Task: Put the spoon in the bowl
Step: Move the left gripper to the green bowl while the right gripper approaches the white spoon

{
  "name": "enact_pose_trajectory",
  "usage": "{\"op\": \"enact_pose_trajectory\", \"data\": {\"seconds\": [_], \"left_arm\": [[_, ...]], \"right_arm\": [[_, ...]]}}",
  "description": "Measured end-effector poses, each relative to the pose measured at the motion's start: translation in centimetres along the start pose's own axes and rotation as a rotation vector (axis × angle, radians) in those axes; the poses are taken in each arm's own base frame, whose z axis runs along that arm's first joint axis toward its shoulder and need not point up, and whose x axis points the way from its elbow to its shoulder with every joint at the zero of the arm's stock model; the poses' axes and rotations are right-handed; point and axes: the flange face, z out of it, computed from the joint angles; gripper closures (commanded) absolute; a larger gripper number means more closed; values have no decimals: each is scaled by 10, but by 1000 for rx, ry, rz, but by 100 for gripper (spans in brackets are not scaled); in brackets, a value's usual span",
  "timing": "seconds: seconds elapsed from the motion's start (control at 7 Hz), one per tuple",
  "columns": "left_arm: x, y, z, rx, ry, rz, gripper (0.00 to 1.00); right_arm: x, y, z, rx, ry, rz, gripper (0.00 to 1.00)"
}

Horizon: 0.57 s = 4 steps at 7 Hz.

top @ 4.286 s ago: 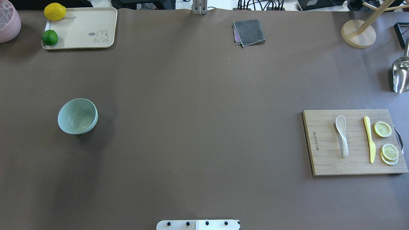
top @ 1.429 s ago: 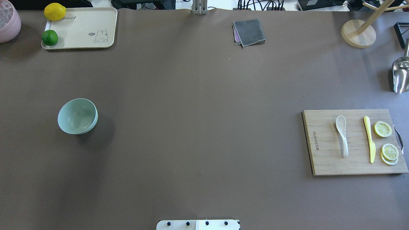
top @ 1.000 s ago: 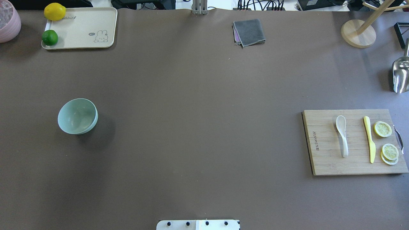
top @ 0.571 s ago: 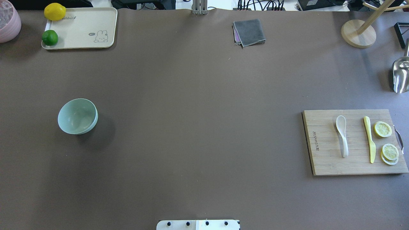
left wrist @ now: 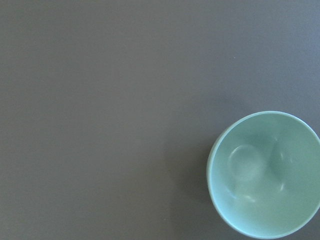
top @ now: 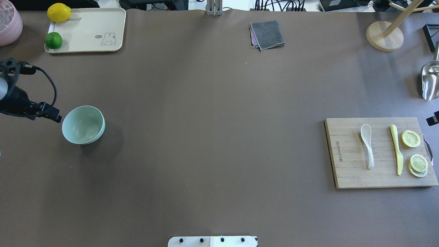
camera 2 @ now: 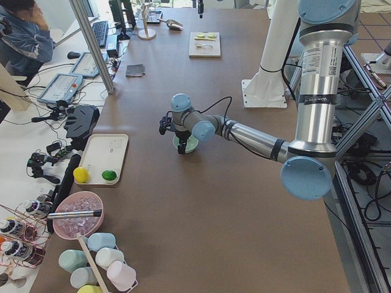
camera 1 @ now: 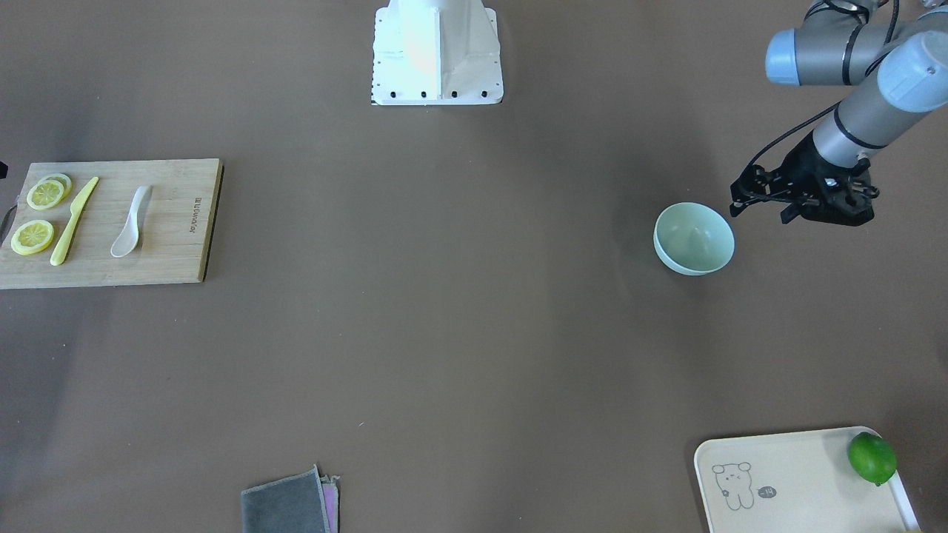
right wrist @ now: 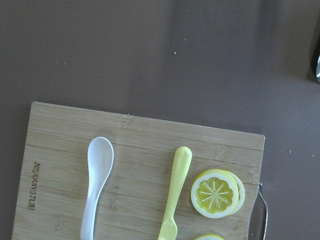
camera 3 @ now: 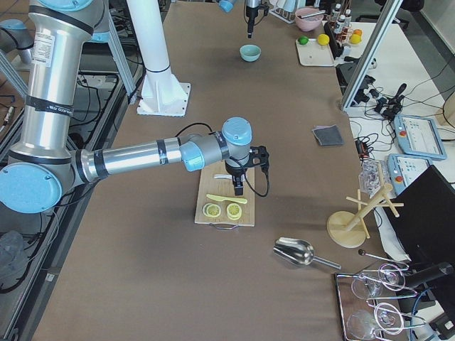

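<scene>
The off-white spoon (top: 367,145) lies on a wooden cutting board (top: 346,171) at the right, scoop away from me; it also shows in the right wrist view (right wrist: 96,187). The mint-green bowl (top: 83,124) stands empty at the left and shows in the left wrist view (left wrist: 265,175). My left gripper (camera 1: 811,203) hangs above the table just beside the bowl; it is open. My right gripper (camera 3: 238,186) hangs above the board's outer side, apart from the spoon; its state cannot be told.
A yellow knife (top: 396,149) and lemon slices (top: 411,138) lie on the board beside the spoon. A cream tray (top: 89,27) with a lemon and a lime is at the far left, a grey cloth (top: 267,34) far centre, a metal scoop (top: 429,80) far right.
My left arm has come into the overhead view at the left edge, beside the bowl. A small part of my right arm now shows at the right edge. Spoon and bowl have not moved.
</scene>
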Motion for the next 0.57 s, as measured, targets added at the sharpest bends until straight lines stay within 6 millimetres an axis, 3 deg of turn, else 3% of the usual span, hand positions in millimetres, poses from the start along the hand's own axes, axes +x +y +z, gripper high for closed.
{"op": "enact_pose_trajectory", "data": {"seconds": [0.29, 0.57], "left_arm": [[9, -15, 28, -6, 8, 23, 15], [10, -23, 40, -12, 1, 24, 27]], "right_arm": [[-20, 1, 14, -10, -20, -34, 0], [-34, 2, 23, -17, -36, -52, 0]]}}
